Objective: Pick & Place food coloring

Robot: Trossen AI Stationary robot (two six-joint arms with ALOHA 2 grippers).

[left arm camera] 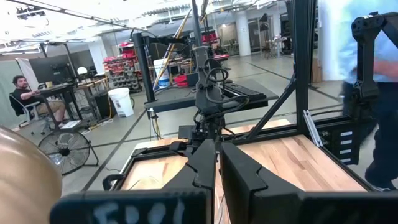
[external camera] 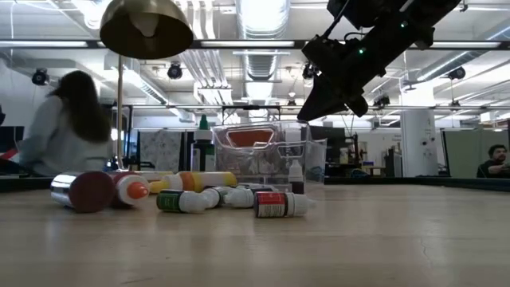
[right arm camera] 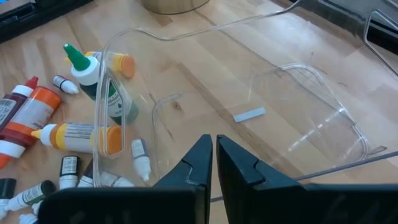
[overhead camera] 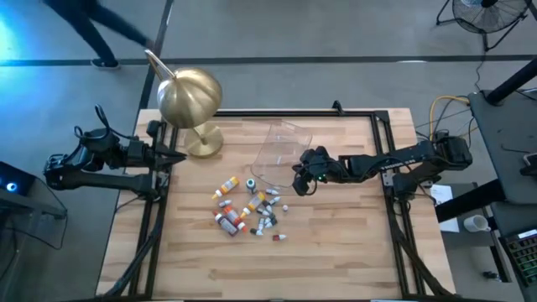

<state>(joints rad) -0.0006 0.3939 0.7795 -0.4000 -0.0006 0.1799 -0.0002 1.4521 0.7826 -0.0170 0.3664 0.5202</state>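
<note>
- None of the food coloring bottles (overhead camera: 247, 210) has gone into the clear tub (overhead camera: 281, 151) as far as I can see; they lie scattered on the table (overhead camera: 336, 252), nearer the front edge than the tub, one green-capped bottle (right arm camera: 84, 65) just beside its wall.
- Right gripper (overhead camera: 302, 183) hangs over the tub's near edge, fingers pressed together, holding nothing.
- Left gripper (overhead camera: 179, 157) waits at the table's left edge by the brass lamp (overhead camera: 191, 101), likewise closed and empty.
- Judging by this, all the picking remains.

The food coloring bottles (overhead camera: 248, 210) lie scattered just beside the tub (overhead camera: 277, 151), with the lamp (overhead camera: 191, 105) at the table's (overhead camera: 336, 252) far-left corner.
</note>
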